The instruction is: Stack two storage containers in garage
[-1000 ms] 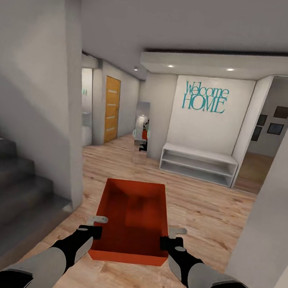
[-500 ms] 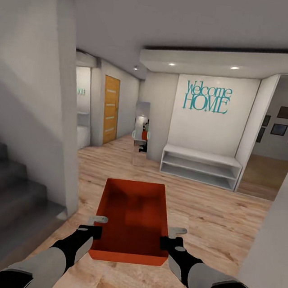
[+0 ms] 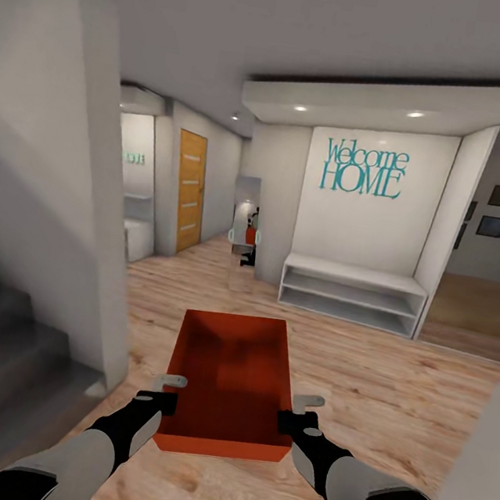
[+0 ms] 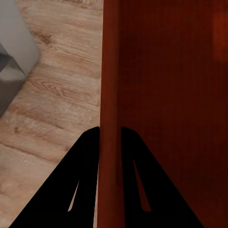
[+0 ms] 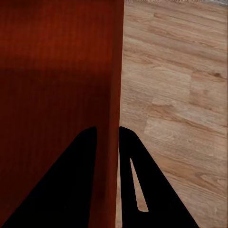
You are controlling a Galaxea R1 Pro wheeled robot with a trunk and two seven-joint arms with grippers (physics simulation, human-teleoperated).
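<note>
- The hallway around me is all smooth white walls and ceiling, with light wood-plank flooring (image 3: 374,385) running in long grained boards roughly from left to right.
- At 9 o'clock a grey carpeted staircase (image 3: 1,343) climbs away behind a plain white pillar.
- At 1 o'clock a white wall carries teal "Welcome HOME" lettering (image 3: 365,169), and below it sits a low white open-shelved bench (image 3: 351,292), boxy and flat-topped.
- At 11 o'clock, far down the hall, stands an orange-wood door (image 3: 189,191) with pale horizontal stripes; beside it a tall narrow mirror (image 3: 244,219) leans at the wall corner.
- Dead centre, held off the floor in front of the robot, is one storage container (image 3: 229,381): an orange-red rectangular plastic bin, lidless, matte, plain walls tapering slightly to the bottom.
- The left gripper (image 3: 156,401) pinches the bin's left wall; the left wrist view shows what the head view does not, the two black fingers (image 4: 85,156) straddling the thin rim, one inside and one outside.
- The right gripper (image 3: 297,422) clamps the right wall likewise; its wrist view shows the dark fingers (image 5: 130,156) astride the rim, wood grain beyond.
</note>
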